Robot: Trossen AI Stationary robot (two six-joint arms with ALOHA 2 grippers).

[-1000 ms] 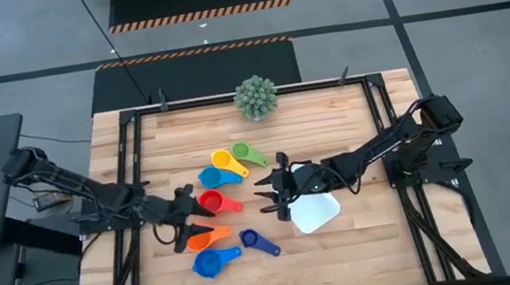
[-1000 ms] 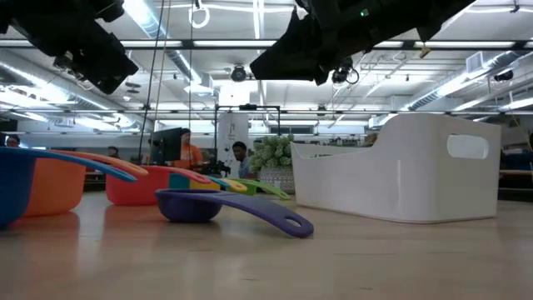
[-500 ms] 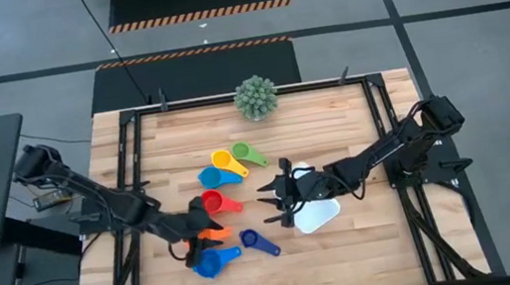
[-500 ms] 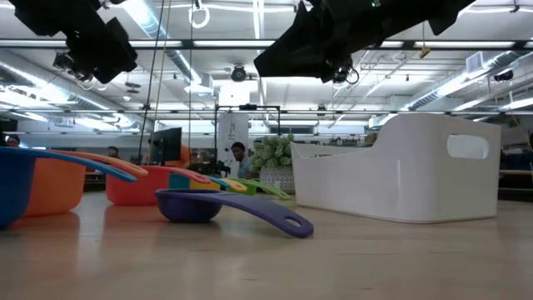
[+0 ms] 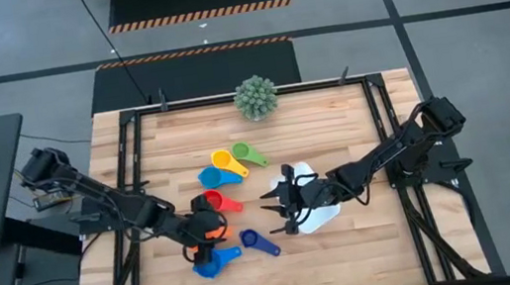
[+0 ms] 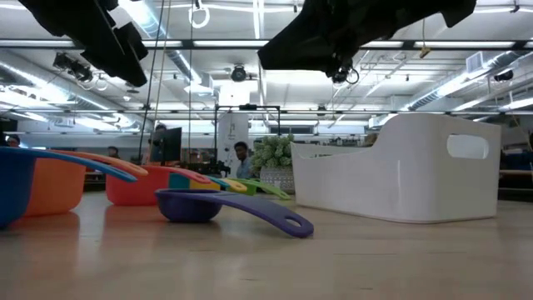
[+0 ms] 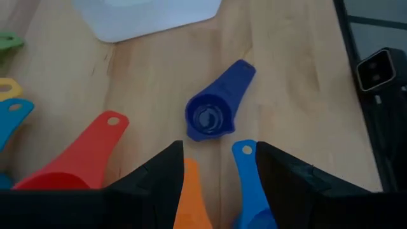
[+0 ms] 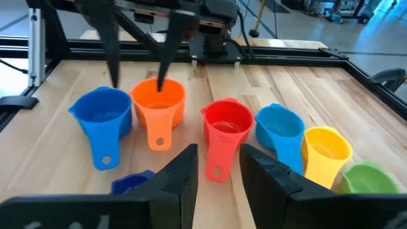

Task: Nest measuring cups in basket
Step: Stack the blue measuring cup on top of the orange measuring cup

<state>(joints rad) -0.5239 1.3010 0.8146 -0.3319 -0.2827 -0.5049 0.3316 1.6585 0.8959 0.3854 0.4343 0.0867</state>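
Note:
Several cups lie on the table: yellow (image 5: 222,159), green (image 5: 244,152), light blue (image 5: 211,177), red (image 5: 212,201), orange (image 8: 159,102), blue (image 5: 209,262) and dark blue (image 5: 254,240). The white basket (image 5: 323,211) stands on the table to their right. My left gripper (image 5: 209,231) is open, above the orange cup. In the right wrist view one of its fingers (image 8: 114,63) stands between the blue and orange cups, and the other points into the orange bowl. My right gripper (image 5: 274,212) is open at the basket's left side, facing the cups.
A green spiky ball plant (image 5: 256,97) stands at the table's far edge. Bare wood shows near the table's near edge and at its far left and right. A black frame (image 5: 129,170) borders the table. People show in the room beyond, in the low view.
My left gripper has moved from beside the red cup toward the table's near edge and to the right, and now stands over the orange cup. My right gripper has shifted a little toward the near edge along the basket's left side. No cup has moved.

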